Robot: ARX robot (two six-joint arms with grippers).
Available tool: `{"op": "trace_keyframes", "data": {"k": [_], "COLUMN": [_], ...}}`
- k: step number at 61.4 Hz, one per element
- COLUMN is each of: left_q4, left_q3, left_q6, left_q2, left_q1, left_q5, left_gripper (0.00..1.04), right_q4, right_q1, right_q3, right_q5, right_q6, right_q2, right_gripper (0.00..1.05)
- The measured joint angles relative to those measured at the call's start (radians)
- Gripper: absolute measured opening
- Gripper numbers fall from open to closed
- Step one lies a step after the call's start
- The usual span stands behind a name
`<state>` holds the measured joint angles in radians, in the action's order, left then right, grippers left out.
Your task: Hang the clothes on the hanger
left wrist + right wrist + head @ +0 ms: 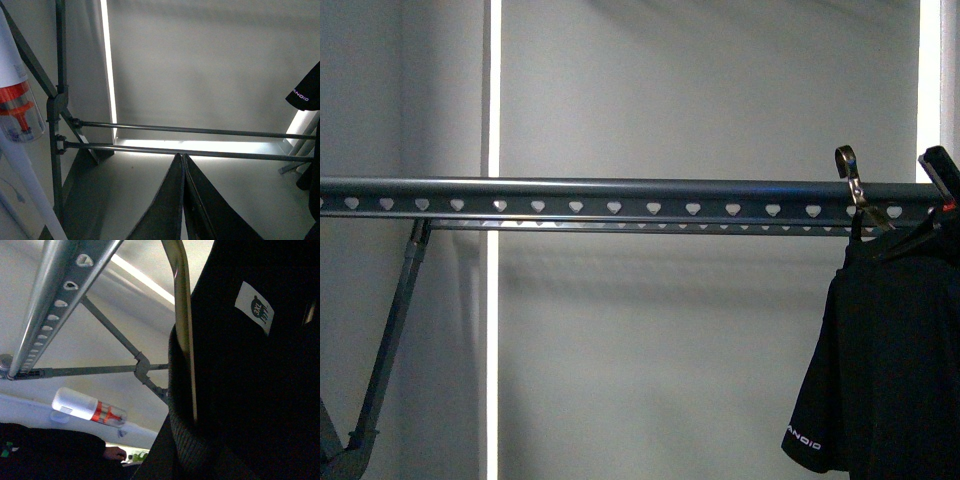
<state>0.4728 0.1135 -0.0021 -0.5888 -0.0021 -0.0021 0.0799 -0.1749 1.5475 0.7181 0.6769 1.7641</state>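
The hanger, a long grey rail [620, 190] with a row of small holes, runs across the front view. The clothes, a black T-shirt [890, 370] with white lettering at the sleeve hem, hangs at the far right on a coat hanger whose metal hook [850, 170] rises at the rail's right end. My right gripper [940, 175] is shut on the clothes at the collar. In the right wrist view black cloth [250, 390] hides the jaws, beside the hook wire [182, 315] and the rail [60, 295]. My left gripper [182, 200] is shut and empty, low under the rack; the sleeve [304, 90] shows at the right.
A slanted grey strut [390, 340] holds the rail at the left. Two thin cross rods [190, 131] run low on the rack. A white device with an orange part [17, 110] stands by the rack's left end. A bright light strip [492, 100] is on the wall.
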Motion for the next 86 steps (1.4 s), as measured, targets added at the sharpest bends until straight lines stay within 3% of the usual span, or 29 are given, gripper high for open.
{"op": "trace_keyframes", "data": {"k": [18,30,44,52,62,66,68,70,73,76,86], "left_q4": [-0.076,-0.124,-0.167,-0.23,-0.277,-0.293,-0.319,-0.409,-0.46,-0.467,-0.47], "left_q3": [-0.053,-0.088,-0.096,-0.096,-0.096,-0.096,-0.095,-0.095,-0.095,-0.095,-0.095], "left_q6": [0.0,0.0,0.001,0.0,0.0,0.0,0.0,0.001,0.0,0.0,0.0], "left_q2": [0.13,0.221,0.288,0.349,0.397,0.413,0.438,0.5,0.558,0.578,0.584], "left_q1": [0.0,0.0,0.0,0.0,0.0,0.0,0.0,0.0,0.0,0.0,0.0], "left_q5": [0.0,0.0,0.002,0.001,0.002,0.001,0.001,0.003,0.001,0.002,0.002], "left_gripper": [0.04,0.04,0.04,0.04,0.04,0.04,0.04,0.04,0.04,0.04,0.04], "right_q4": [0.024,-0.037,-0.163,-0.413,-0.573,-0.552,-0.46,-0.311,-0.149,-0.084,-0.102], "right_q1": [0.003,0.003,0.028,0.053,0.032,0.018,0.033,0.08,0.138,0.165,0.17], "right_q3": [0.046,-0.073,-0.275,-0.577,-0.896,-0.999,-1.014,-1.045,-1.111,-1.177,-1.284], "right_q5": [-0.025,-0.022,-0.074,-0.241,-0.303,-0.34,-0.417,-0.555,-0.663,-0.695,-0.714], "right_q6": [0.013,-0.014,-0.155,-0.306,-0.41,-0.459,-0.488,-0.541,-0.599,-0.634,-0.665], "right_q2": [0.037,0.034,-0.075,-0.352,-0.76,-0.946,-1.022,-1.146,-1.3,-1.401,-1.471], "right_gripper": [0.04,0.04,0.37,0.71,0.99,0.95,0.9,0.83,0.74,0.63,0.33]}}
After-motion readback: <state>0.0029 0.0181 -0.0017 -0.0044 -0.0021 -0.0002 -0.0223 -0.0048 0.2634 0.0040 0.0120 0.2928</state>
